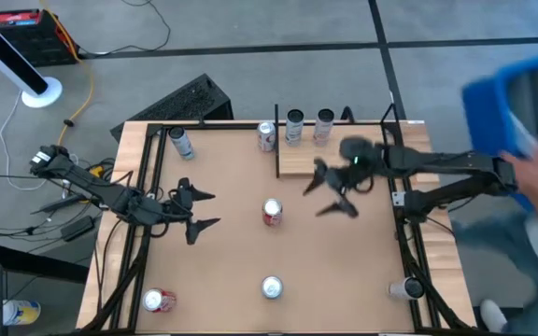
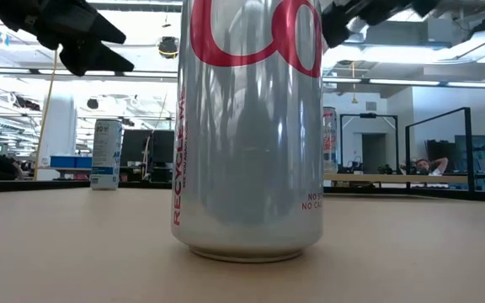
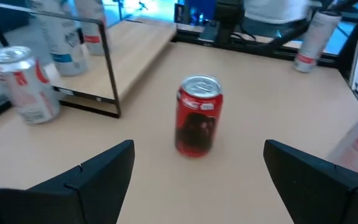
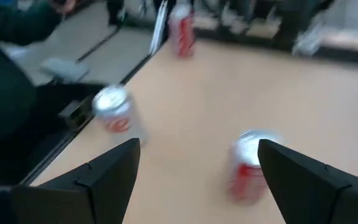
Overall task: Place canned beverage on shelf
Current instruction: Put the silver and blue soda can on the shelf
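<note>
both grippers, left [image 1: 204,210] and right [image 1: 330,193], wide open and empty; red can [image 1: 272,213] between them could tip if nudged.

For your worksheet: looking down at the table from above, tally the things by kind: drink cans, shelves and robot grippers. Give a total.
Drink cans: 8
Shelf: 1
Grippers, the left gripper and the right gripper: 2
Total: 11

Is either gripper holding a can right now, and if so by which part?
Nothing is held. The left gripper and right gripper are both open and empty above the table, with the red soda can standing untouched between them.
</note>
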Action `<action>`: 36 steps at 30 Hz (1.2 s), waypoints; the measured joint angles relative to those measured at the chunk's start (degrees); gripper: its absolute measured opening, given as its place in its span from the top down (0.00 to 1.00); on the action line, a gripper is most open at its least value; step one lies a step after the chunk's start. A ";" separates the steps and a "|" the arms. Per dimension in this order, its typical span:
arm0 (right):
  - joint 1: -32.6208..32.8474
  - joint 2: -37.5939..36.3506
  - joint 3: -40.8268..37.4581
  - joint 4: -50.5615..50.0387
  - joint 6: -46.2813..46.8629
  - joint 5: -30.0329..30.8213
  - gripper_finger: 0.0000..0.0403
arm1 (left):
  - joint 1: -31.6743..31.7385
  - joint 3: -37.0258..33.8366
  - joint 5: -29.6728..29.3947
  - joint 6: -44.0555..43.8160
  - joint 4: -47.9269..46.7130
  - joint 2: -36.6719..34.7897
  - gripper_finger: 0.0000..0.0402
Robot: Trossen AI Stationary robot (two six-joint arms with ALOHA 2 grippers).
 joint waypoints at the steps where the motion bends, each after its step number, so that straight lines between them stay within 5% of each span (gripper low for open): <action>1: 2.67 0.27 -0.06 -1.13 1.43 2.27 0.13 | 0.00 0.00 0.69 -0.48 -0.10 0.45 0.15; 6: 13.51 0.04 -0.04 -2.96 11.73 11.52 0.13 | -0.13 0.00 2.53 -3.20 -0.15 3.56 0.15; 12: 20.71 -2.78 0.00 -8.73 22.25 12.84 0.13 | -0.09 0.00 0.28 -6.28 0.87 5.78 0.15; 17: 25.50 -3.97 -0.07 -18.24 24.46 14.81 0.13 | 3.32 2.62 -16.08 -10.29 -3.09 5.95 0.15; 20: 27.18 -4.03 -0.07 -19.85 22.33 18.84 0.13 | 11.47 11.05 -18.52 -14.89 -15.97 4.41 0.15; 27: 27.00 -2.54 -0.07 -17.61 15.86 20.54 0.13 | 40.07 28.44 -4.29 -18.31 -43.51 5.87 0.15; 32: 26.54 -1.93 -0.07 -17.68 10.37 20.53 0.13 | 57.54 30.42 7.27 -18.44 -46.58 7.86 0.15; 36: 25.48 -1.93 -0.07 -17.81 8.13 20.23 0.13 | 64.73 30.42 12.05 -18.04 -46.58 11.67 0.15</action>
